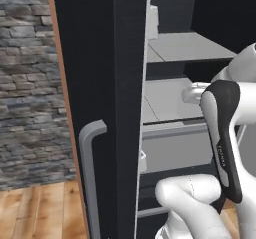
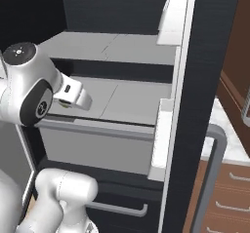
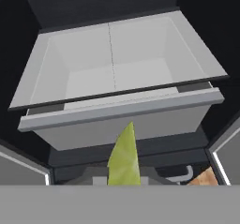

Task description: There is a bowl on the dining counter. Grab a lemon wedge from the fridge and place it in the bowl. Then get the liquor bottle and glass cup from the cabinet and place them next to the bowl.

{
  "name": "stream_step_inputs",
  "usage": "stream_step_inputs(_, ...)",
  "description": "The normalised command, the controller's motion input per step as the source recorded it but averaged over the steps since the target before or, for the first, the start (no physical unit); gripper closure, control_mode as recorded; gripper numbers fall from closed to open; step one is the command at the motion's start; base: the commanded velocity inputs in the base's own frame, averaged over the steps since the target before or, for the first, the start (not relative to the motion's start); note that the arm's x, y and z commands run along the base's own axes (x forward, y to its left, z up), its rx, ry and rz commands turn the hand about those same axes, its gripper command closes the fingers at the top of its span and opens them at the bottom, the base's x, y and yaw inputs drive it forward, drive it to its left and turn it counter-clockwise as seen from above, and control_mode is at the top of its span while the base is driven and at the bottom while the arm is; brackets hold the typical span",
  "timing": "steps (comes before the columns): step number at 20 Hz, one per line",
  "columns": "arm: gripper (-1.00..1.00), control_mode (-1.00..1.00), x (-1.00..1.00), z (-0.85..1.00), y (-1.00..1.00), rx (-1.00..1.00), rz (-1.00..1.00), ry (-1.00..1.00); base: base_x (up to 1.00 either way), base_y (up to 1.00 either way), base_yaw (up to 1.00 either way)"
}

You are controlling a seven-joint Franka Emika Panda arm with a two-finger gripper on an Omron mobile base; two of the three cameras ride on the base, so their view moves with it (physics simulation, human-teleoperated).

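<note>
The fridge [image 1: 100, 83] stands open, its black doors swung out to either side of me. My gripper [image 2: 73, 96] is in front of it, facing a grey shelf [image 2: 127, 100] and a pale grey crisper drawer [image 3: 117, 78]. In the hand view a yellow-green lemon wedge [image 3: 124, 157] rises between my fingers, and the gripper is shut on it. In the left base view the hand [image 1: 192, 93] sits at the same shelf level. The drawer beyond the wedge holds nothing that I can see.
The left fridge door with its grey handle [image 1: 87, 173] stands close on my left, the right door edge [image 2: 210, 56] on my right. A stone wall [image 1: 25, 83] and wooden floor [image 1: 35, 208] lie left. Brown drawer units [image 2: 229, 193] under a marble counter [image 2: 229, 129] stand right.
</note>
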Motion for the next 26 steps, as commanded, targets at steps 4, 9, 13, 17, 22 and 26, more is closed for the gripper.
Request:
stream_step_inputs(4, 1.00, 1.00, 0.00, 0.00, 0.00, 0.00, 0.00, 0.00, -0.99, 0.00, 0.00)
stream_step_inputs(9, 1.00, 1.00, 0.00, 0.00, 0.00, 0.00, 0.00, 0.00, -0.93, 0.03, -0.01)
stream_step_inputs(13, 1.00, 1.00, 0.00, 0.00, 0.00, 0.00, 0.00, 0.00, -0.28, 0.01, -0.32)
stream_step_inputs(17, 1.00, 1.00, 0.00, 0.00, 0.00, 0.00, 0.00, 0.00, -0.02, -0.01, -0.70)
stream_step_inputs(22, 1.00, 1.00, 0.00, 0.00, 0.00, 0.00, 0.00, 0.00, -0.22, -0.18, -0.78)
stream_step_inputs(26, 1.00, 1.00, 0.00, 0.00, 0.00, 0.00, 0.00, 0.00, -0.43, -0.19, -0.79)
